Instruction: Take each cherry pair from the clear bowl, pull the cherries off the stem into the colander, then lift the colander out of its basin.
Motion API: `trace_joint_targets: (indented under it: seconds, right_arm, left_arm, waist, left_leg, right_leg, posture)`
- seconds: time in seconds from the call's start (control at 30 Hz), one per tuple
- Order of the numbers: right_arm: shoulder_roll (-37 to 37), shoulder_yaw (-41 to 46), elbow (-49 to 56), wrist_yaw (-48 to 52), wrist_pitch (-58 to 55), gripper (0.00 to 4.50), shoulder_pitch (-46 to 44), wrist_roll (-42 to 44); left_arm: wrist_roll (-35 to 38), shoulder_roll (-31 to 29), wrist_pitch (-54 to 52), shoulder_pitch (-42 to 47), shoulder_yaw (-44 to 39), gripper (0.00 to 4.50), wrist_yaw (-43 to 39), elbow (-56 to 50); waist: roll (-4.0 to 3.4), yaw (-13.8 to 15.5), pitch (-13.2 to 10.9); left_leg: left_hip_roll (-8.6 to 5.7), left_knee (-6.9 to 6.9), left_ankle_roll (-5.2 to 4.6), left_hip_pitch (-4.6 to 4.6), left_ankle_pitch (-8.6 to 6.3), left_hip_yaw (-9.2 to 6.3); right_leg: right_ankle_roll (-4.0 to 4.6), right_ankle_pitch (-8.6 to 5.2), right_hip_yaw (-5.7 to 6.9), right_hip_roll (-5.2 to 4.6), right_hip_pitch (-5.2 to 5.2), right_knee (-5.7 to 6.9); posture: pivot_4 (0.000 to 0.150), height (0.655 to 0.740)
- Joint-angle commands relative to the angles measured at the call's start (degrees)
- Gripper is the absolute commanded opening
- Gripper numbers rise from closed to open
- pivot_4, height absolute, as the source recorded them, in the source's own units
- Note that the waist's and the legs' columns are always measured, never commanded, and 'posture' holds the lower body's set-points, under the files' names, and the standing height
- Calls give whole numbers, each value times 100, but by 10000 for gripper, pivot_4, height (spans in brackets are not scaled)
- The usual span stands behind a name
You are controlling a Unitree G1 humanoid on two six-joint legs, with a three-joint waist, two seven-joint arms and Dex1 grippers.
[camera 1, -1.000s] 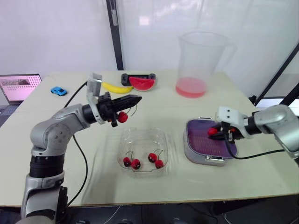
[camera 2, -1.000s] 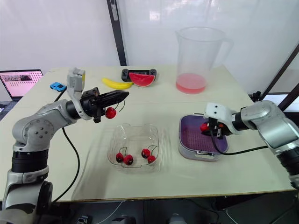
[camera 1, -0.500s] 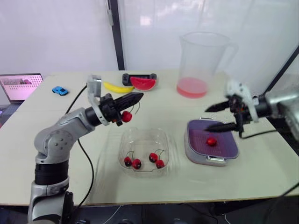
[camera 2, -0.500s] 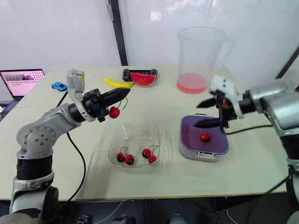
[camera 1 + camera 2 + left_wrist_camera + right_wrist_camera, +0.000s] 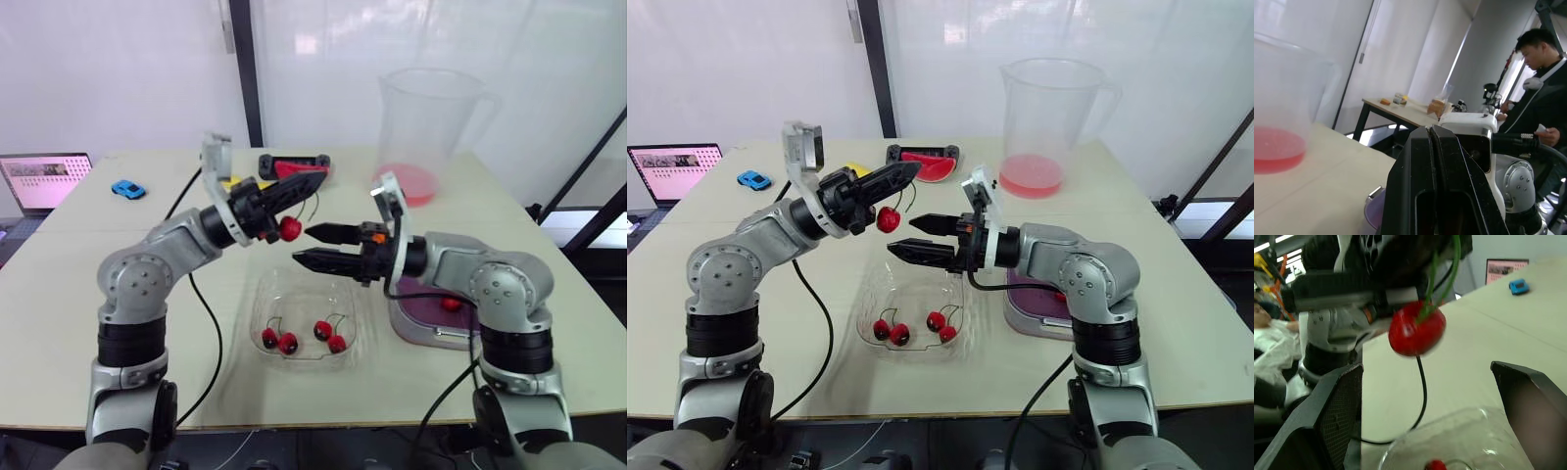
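Jaws, right wrist view: right jaws open; cherry [image 5: 1417,329] hangs ahead on its stem [image 5: 1452,259], not yet between them.
Left wrist view: left jaws pressed together on the stem, contact hidden.
Left eye view: cherry above the clear bowl [image 5: 257,304]'s far edge; colander [image 5: 423,305] mostly behind the right arm.
Risk: a pull here drops fruit onto the tabletop [image 5: 294,397], missing the colander.

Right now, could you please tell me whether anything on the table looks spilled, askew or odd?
Nothing stands out. The pitcher stands upright, its red liquid inside; two cherry pairs lie in the clear bowl, one cherry in the colander, and the left gripper holds a stemmed cherry by the open right gripper.
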State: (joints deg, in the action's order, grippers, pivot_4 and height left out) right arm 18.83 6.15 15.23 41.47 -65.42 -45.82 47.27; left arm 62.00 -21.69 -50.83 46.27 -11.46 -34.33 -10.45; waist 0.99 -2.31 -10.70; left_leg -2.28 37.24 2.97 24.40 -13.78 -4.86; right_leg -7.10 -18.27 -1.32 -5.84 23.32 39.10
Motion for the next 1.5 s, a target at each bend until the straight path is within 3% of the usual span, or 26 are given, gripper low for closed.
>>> trace_joint_targets:
  seconds: [0.03, 0.1, 0.13, 0.2, 0.3, 0.7, 0.83, 1.1, 1.33, 1.5]
  right_arm:
    - [-201, 71, 123, -198, 154, 44795, -145, 253]
    - [-317, 58, 79, -296, 186, 44795, -198, 320]
    - [-369, 58, 62, -340, 197, 42052, -218, 360]
    - [-416, 6, 42, -381, 215, 35735, -248, 403]
    - [-417, -79, 25, -418, 265, 20460, -264, 410]
    - [-384, -120, -49, -563, 302, 20460, -309, 533]
    - [-266, -180, -16, -538, 280, 8415, -265, 480]
    - [-98, -238, 37, -474, 208, 8415, -249, 609]
    - [884, -1333, 318, 42, 136, 8415, 111, 17]
    - [1291, -1103, 435, 248, 77, 8415, 260, 185]
  left_arm:
    - [189, 27, -22, 135, -2, 0, 81, -259]
    - [195, 9, -39, 131, -5, 0, 87, -272]
    - [196, 3, -45, 122, -2, 0, 84, -280]
    - [173, -4, -35, 109, 37, 0, 58, -290]
    - [170, 28, -15, 111, 86, 0, 75, -303]
    - [153, -12, 19, 23, 106, 0, 27, -351]
    - [94, -21, 76, 2, 109, 0, -8, -338]
    - [17, 12, 165, -30, 132, 0, -41, -328]
    - [-71, 115, 262, -68, 188, 0, -105, -296]
    - [-63, 109, 321, -233, 166, 0, -85, -356]
  waist:
    - [0, -12, 0]
    - [0, -22, 0]
    - [0, -23, 0]
    - [0, -23, 0]
    - [0, -22, 0]
    - [0, -23, 0]
    - [0, -22, 0]
    - [0, -21, 0]
    - [1, -14, 1]
    - [1, -15, 0]
  left_leg:
    - [0, -1, 0, 0, 0, 0]
    - [0, -2, 0, -1, 0, 0]
    - [0, -2, 0, -1, 0, 0]
    - [-1, -3, 0, -2, 0, 0]
    - [-1, -2, 0, -1, 0, 0]
    - [-3, -3, -1, -2, 0, 0]
    - [-3, -3, -1, -1, 0, 0]
    - [-4, -3, -1, -1, -1, 1]
    - [-6, -3, -2, -1, -1, 1]
    - [-5, -3, -4, -2, -2, 2]
  right_leg:
    - [0, 0, 0, 0, 0, 0]
    - [0, 0, 0, 2, 1, 0]
    - [0, 0, 0, 4, 1, 1]
    - [0, 0, 0, 4, 1, 1]
    - [0, 0, 0, 4, 0, 0]
    - [0, 0, 0, 5, 1, 1]
    - [0, 0, 0, 5, 0, 0]
    - [0, 0, 0, 5, 1, 0]
    - [0, 0, 1, 5, 0, -1]
    - [0, 0, 0, 6, -2, -4]
  posture:
    - [1500, 7400]
    - [1500, 7400]
    - [1500, 7400]
    - [1500, 7400]
    - [1500, 7400]
    - [1500, 7400]
    - [1500, 7400]
    - [1500, 7400]
    - [1500, 7400]
    - [1500, 7400]
